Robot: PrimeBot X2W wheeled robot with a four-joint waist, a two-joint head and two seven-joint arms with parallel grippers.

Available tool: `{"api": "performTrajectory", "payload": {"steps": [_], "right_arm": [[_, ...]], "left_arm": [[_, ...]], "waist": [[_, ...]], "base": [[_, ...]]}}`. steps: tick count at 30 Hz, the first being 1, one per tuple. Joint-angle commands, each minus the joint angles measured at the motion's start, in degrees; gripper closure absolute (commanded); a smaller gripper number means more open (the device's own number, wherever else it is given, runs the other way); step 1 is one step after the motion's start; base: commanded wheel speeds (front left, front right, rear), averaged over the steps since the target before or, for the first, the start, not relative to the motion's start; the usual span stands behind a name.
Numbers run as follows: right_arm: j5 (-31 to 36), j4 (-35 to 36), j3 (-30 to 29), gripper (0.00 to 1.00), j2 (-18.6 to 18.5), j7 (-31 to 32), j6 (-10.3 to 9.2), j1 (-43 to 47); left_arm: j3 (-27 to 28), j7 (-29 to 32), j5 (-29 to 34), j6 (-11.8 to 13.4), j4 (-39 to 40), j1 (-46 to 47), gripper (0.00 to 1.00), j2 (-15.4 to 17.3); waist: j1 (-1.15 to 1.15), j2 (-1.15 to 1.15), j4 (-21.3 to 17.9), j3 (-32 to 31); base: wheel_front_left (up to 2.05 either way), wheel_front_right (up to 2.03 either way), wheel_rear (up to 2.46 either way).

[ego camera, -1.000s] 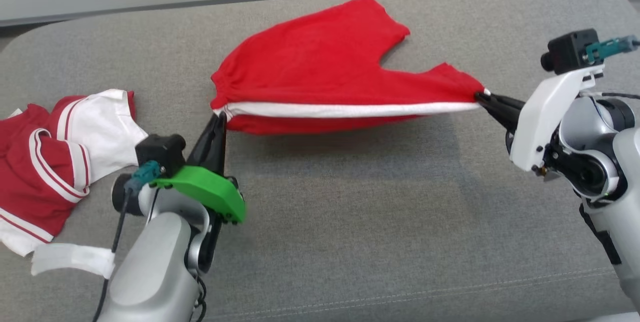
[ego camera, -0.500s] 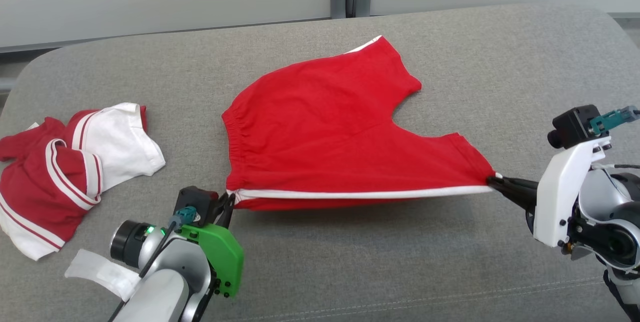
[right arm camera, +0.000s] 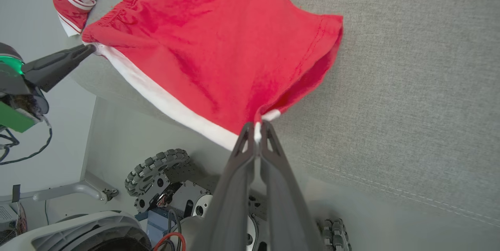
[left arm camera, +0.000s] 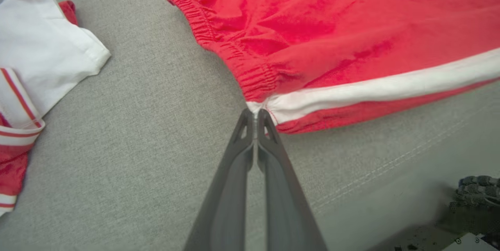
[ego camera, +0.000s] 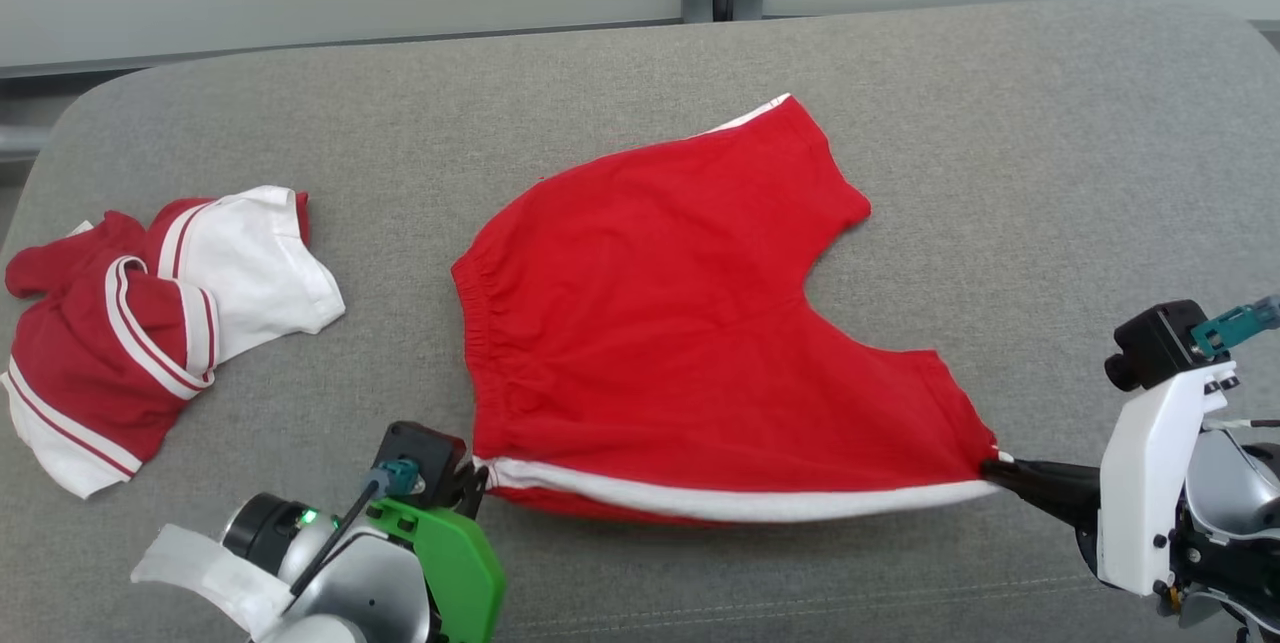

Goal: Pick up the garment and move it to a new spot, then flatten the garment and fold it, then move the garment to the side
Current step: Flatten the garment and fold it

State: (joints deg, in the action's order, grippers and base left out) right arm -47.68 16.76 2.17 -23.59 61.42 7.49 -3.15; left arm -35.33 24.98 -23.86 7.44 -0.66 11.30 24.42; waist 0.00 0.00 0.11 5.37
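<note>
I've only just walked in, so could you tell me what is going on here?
The robot has red shorts stretched between its grippers over the grey cushion. The left gripper is shut on the waistband corner, the right gripper on the leg hem, with the white stripe taut between them. A crumpled red-and-white garment lies apart to its left.
</note>
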Motion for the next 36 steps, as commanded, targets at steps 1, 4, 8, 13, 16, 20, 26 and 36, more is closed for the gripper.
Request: {"api": "performTrajectory", "payload": {"steps": [1,4,8,13,16,20,26,36], "right_arm": [[-0.4,1.81,-1.1,1.0,0.58,1.47,0.01,1.63],[-0.24,4.16,-2.62,1.0,1.58,2.52,0.0,2.37],[1.35,5.84,-3.95,1.0,2.36,1.57,0.01,-0.24],[3.02,5.37,-4.01,1.0,2.37,-0.29,0.0,-5.69],[4.55,3.39,-3.46,1.0,1.89,-1.84,0.0,-10.66],[6.32,-0.23,-2.25,1.0,0.76,-4.12,0.0,-17.27],[9.33,-8.35,0.13,1.0,-1.6,-11.49,0.0,-27.04],[11.08,-19.97,6.25,1.0,-3.3,-22.86,0.0,-36.65]], "left_arm": [[-0.34,2.41,-0.15,0.8,2.78,-1.9,1.0,1.1],[-0.37,4.9,-0.79,1.41,6.42,-2.47,1.0,1.6],[0.01,6.04,-0.14,1.98,8.85,0.44,1.0,1.02],[0.29,7.34,0.19,2.33,8.63,4.63,1.0,-0.67],[0.52,8.61,0.76,2.69,7.77,8.7,1.0,-2.3],[0.67,10.39,1.33,2.88,5.35,14.31,1.0,-4.3],[0.96,10.86,1.47,3.32,-0.51,22.34,1.0,-8.57],[2.51,6.37,0.79,4.08,-9.38,28.64,1.0,-12.95]], "waist": [[0.0,0.0,0.45,0.8],[0.0,0.0,0.73,1.86],[0.0,0.0,1.15,3.52],[0.0,0.0,1.66,5.87],[0.0,0.0,2.4,7.81],[0.0,0.0,3.69,10.37],[0.0,0.0,5.76,13.52],[0.0,0.0,7.43,16.34]], "base": [[0.0,0.0,0.0],[0.0,0.0,0.0],[0.0,0.0,0.0],[0.0,0.0,0.0],[0.0,0.0,0.0],[0.0,0.0,0.0],[0.0,0.0,0.0],[0.0,0.0,0.0]]}}
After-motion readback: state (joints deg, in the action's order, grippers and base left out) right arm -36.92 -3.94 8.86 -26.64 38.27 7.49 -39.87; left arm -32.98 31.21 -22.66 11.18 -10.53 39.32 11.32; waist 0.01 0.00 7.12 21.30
